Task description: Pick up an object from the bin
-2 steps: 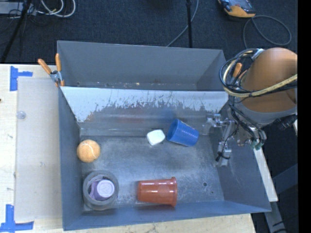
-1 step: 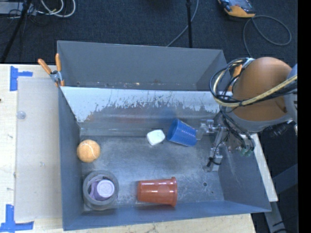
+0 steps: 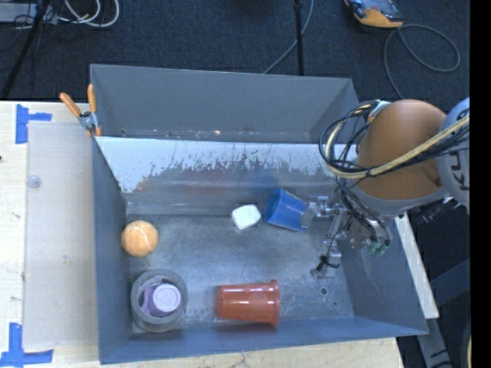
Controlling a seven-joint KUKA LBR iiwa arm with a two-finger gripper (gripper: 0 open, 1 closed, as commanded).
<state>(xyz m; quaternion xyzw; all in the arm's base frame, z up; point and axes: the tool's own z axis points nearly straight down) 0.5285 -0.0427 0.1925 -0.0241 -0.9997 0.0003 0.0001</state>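
Grey bin (image 3: 199,255) holds a blurred blue cup (image 3: 285,209) just beside the jaws, whose opening I cannot tell

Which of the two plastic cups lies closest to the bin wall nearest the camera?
The red-orange plastic cup, on its side along that wall. The blue plastic cup lies farther back, beside the small white lump.
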